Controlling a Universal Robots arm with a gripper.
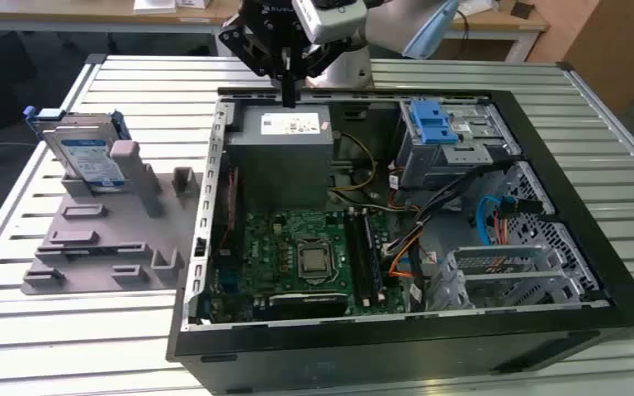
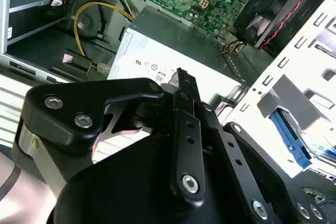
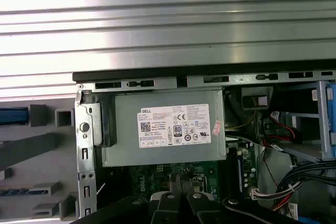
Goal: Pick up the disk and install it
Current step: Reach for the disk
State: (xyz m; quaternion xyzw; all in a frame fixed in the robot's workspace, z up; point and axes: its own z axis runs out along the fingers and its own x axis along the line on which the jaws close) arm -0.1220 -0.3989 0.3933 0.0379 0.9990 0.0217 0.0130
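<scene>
Your tool (image 1: 290, 101) hangs above the open computer case (image 1: 405, 338), right over the grey power supply box (image 1: 284, 157), fingers pinched narrow and holding nothing. The disk (image 1: 88, 157) stands on edge in the grey fixture (image 1: 96, 239) on the desk (image 1: 75, 330), at the exterior view's left, outside the case and well apart from your tool.

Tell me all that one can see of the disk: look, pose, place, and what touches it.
The disk is a flat rectangular silver drive with a white-and-blue label and blue plastic rails along its sides. It stands on edge, nearly upright, in the grey plastic holder at the exterior view's left of the open black computer case. Only the holder touches it; the black pincer is apart, over the case.
</scene>
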